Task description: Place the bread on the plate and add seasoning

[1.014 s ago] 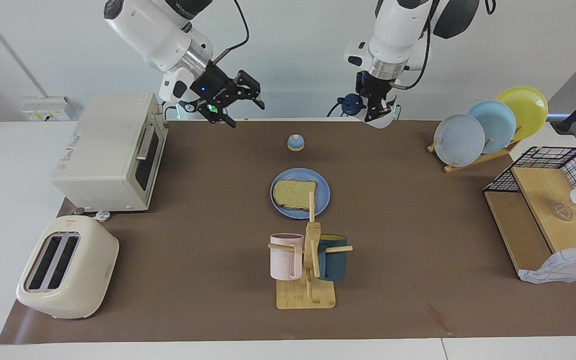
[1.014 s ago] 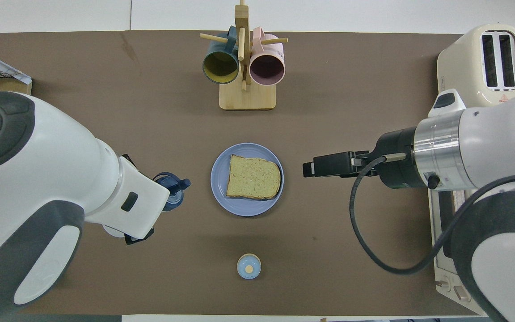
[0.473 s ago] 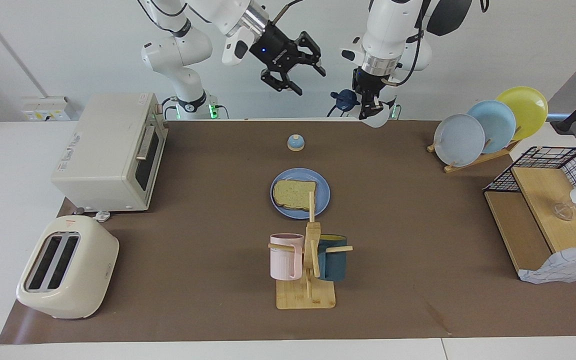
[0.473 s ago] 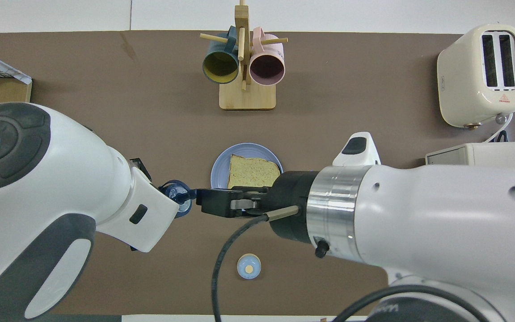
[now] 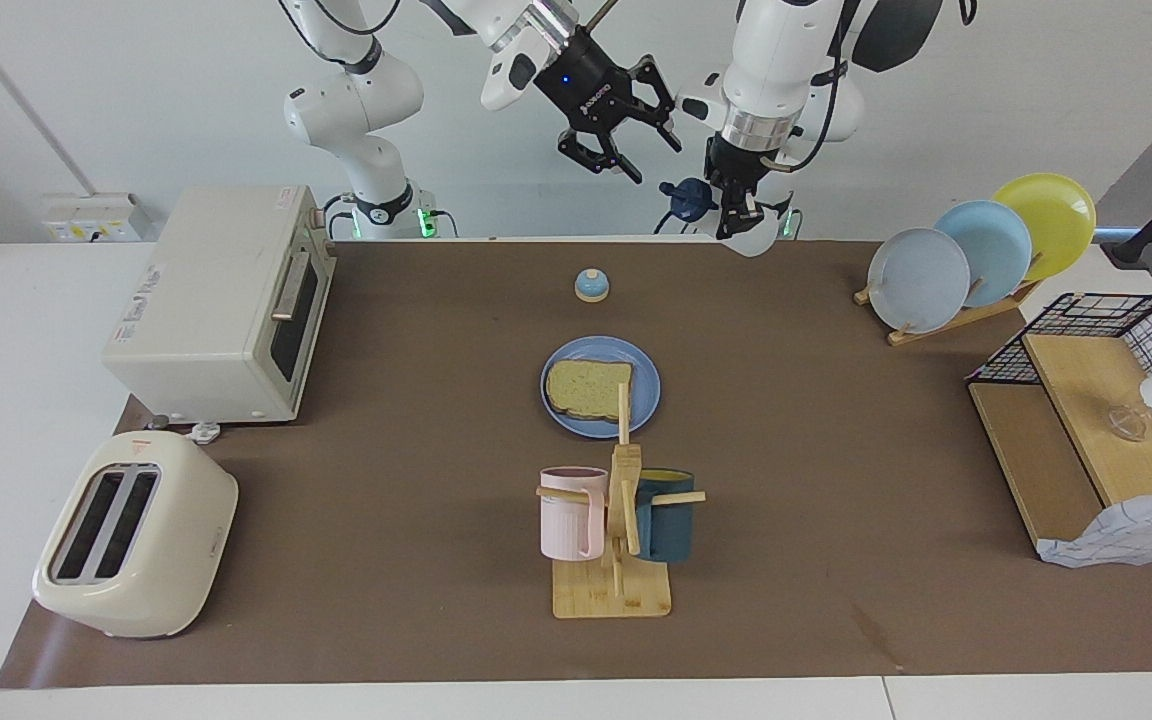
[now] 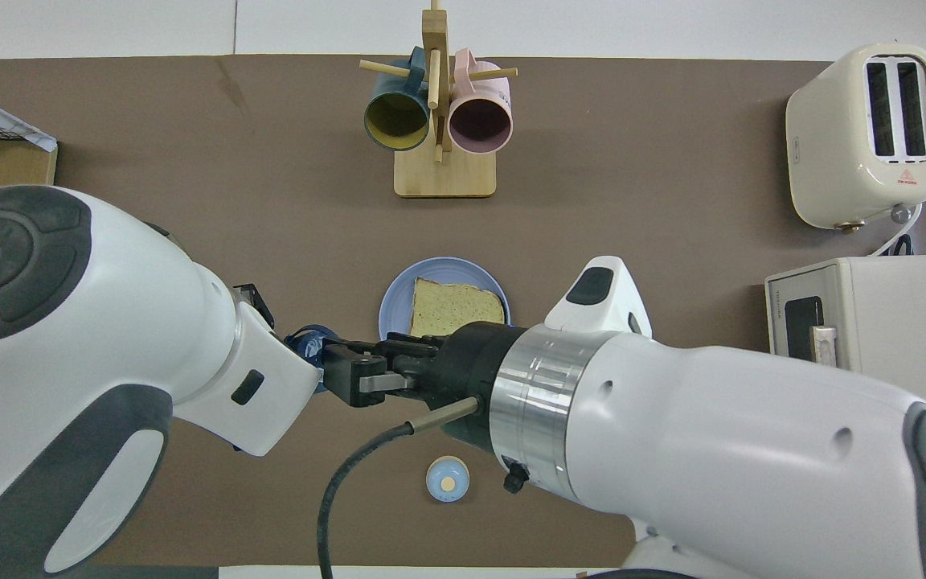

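Note:
The bread [image 5: 588,386] lies flat on the blue plate [image 5: 644,398] in the middle of the table; both also show in the overhead view, the bread [image 6: 455,310] on the plate [image 6: 393,312]. My left gripper [image 5: 742,208] is shut on the seasoning bottle [image 5: 756,238] and holds it tilted in the air over the robots' edge of the table, with its navy cap [image 5: 681,197] pointing toward the right arm. My right gripper [image 5: 648,160] is open and hangs in the air close beside that cap. In the overhead view the right gripper [image 6: 338,375] sits against the cap [image 6: 308,344].
A blue-domed bell [image 5: 591,285] stands nearer to the robots than the plate. A wooden mug rack [image 5: 621,530] with two mugs stands farther out. A toaster oven [image 5: 221,305] and toaster [image 5: 131,535] stand at the right arm's end. A plate rack [image 5: 976,255] and wire shelf [image 5: 1096,420] stand at the left arm's end.
My right arm has swung up from beside the toaster oven to the bottle's cap, its gripper still open. My left gripper has shifted the bottle slightly. Bread and plate have not moved.

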Controlling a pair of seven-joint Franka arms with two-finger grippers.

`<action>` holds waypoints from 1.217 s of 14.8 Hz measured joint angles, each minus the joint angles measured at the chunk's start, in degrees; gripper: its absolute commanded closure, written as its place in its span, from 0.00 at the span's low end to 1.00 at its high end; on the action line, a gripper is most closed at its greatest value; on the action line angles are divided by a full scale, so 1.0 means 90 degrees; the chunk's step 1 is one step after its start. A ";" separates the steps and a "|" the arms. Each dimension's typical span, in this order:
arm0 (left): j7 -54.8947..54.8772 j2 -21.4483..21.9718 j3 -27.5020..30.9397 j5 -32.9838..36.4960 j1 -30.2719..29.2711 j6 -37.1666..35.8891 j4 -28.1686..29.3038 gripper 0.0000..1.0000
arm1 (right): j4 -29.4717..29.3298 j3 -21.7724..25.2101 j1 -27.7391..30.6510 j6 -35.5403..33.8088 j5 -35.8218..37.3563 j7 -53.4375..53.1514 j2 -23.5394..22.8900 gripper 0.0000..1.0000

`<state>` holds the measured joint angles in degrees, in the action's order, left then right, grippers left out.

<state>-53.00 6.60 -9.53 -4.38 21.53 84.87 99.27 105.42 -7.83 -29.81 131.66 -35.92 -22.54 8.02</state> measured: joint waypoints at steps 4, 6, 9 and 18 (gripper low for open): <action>-0.0004 0.0000 -0.0003 -0.0001 0.0000 0.0002 0.0000 0.70 | 0.0002 0.0010 -0.0044 0.0314 0.0008 0.0000 -0.0246 0.44; -0.0004 0.0000 -0.0003 -0.0002 0.0000 0.0003 0.0000 0.70 | 0.0002 0.0007 -0.0066 0.0377 0.0009 0.0000 -0.0328 0.45; -0.0004 0.0000 -0.0003 -0.0002 0.0000 0.0005 0.0000 0.70 | 0.0000 -0.0005 -0.0073 0.0371 0.0009 -0.0054 -0.0339 0.46; -0.0004 0.0003 -0.0002 -0.0002 0.0000 0.0006 0.0000 0.70 | -0.0018 -0.0010 -0.0088 -0.0023 0.0009 -0.0110 -0.0232 0.55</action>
<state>-53.04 6.63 -9.54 -4.40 21.53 84.92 99.27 105.26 -7.92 -30.61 131.45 -35.84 -23.52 5.93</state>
